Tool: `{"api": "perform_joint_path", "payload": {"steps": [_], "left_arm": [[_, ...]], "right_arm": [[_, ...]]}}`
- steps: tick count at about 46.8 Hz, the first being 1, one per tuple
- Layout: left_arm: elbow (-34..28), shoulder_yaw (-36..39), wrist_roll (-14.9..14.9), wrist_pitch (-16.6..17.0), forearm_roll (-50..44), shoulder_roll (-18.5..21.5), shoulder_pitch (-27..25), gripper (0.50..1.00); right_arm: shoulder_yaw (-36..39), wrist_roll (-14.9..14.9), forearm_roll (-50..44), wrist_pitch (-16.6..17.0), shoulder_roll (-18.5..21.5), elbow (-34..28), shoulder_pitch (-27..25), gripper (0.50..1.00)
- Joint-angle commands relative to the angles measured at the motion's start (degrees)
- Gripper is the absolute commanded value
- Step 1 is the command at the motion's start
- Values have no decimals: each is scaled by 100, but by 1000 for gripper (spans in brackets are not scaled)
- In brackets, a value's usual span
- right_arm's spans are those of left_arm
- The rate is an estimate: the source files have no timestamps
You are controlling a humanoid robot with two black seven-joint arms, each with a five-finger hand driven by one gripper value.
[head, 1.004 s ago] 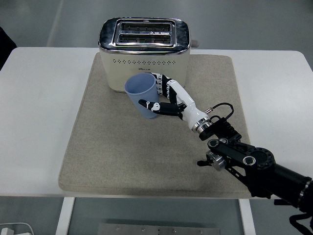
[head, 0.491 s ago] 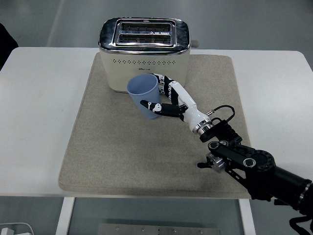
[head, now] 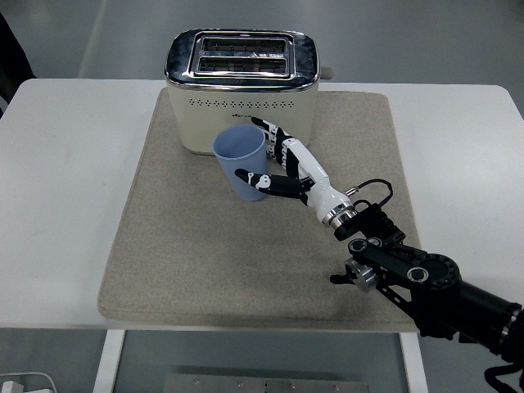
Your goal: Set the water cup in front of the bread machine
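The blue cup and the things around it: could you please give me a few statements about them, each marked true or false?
1. The blue cup stands on the beige mat in front of the toaster. True.
2. The right hand is beside the cup, with its thumb against the cup's front. True.
3. The cup lies tipped over on its side. False: it stands with its open mouth upward.
4. The toaster has bread sticking out of its slots. False: no bread shows in the slots.
5. The left hand is holding the toaster. False: no left hand is in view.
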Motion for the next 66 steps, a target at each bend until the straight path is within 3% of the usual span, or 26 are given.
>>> {"api": "perform_joint_path", "payload": {"steps": [1, 66], "left_arm": [[0, 0, 0, 0, 0, 0, 0, 1000], [0, 0, 0, 0, 0, 0, 9, 1000]], "right_arm": [[20, -5, 11, 3, 0, 11, 8, 924], [46, -40, 82, 153, 0, 257, 271, 924]]}}
